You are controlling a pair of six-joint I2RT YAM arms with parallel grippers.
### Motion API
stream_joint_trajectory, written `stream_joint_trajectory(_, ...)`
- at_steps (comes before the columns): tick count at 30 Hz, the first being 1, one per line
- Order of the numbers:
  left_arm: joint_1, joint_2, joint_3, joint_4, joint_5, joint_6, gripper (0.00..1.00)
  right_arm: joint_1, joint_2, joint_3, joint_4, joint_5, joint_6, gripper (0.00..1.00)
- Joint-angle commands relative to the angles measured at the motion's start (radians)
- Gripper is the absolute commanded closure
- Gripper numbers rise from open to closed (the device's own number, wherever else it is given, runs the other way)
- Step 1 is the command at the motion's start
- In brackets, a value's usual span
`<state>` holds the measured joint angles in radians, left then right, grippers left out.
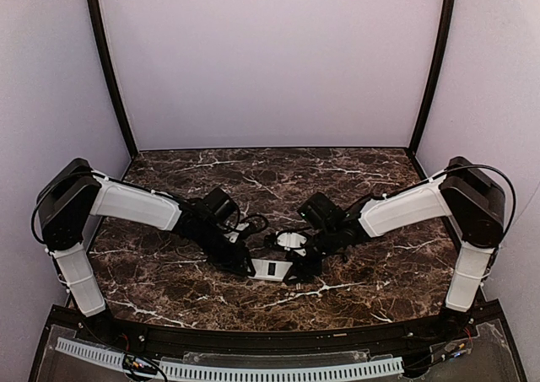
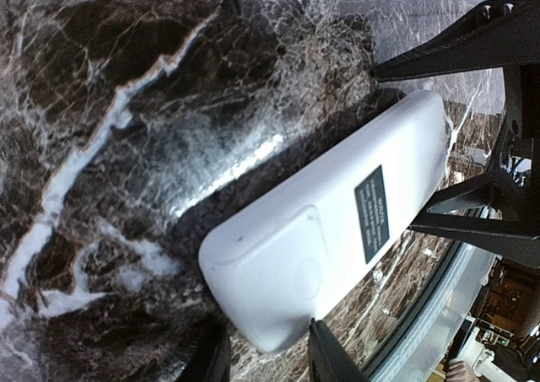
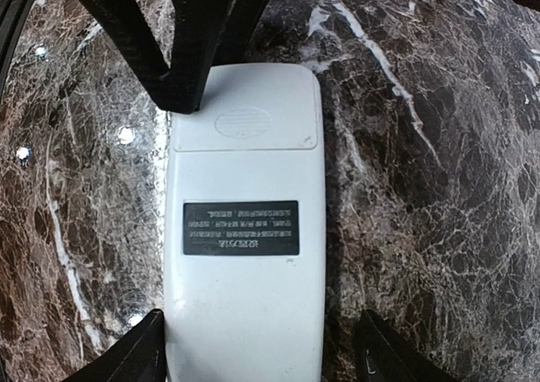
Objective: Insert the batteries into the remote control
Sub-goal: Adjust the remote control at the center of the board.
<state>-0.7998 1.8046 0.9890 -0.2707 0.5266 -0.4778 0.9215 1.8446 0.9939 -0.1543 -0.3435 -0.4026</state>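
Note:
The remote control [image 1: 272, 270] lies face down on the marble table, showing its plain white back with a dark label [image 3: 241, 228] and a ribbed battery cover [image 3: 245, 122]. My left gripper [image 1: 246, 266] is open and straddles the cover end of the remote [image 2: 337, 222]. One of its fingers [image 2: 329, 357] touches the remote, the other stands apart. My right gripper [image 1: 301, 271] is open around the opposite end [image 3: 245, 314], with a gap on one side. The batteries are out of view.
A small white part of my right gripper's wrist shows just behind the remote. The table's near edge [image 1: 270, 330] and a clear strip run in front. Lilac walls close in the back and the sides.

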Motion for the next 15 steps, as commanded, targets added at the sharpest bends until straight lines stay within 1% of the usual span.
stream_joint_trajectory(1, 0.021, -0.016, -0.008, -0.017, -0.036, 0.019, 0.68, -0.014, 0.047, -0.007, -0.062, 0.058, 0.018, 0.26)
stream_joint_trajectory(9, 0.038, -0.019, 0.009, -0.016, -0.044, 0.024, 0.67, -0.028, 0.038, -0.002, -0.085, 0.082, 0.015, 0.24)
stream_joint_trajectory(15, 0.049, -0.081, -0.013, 0.009, -0.061, 0.023, 0.66, -0.051, 0.036, 0.013, -0.097, 0.169, 0.026, 0.23)
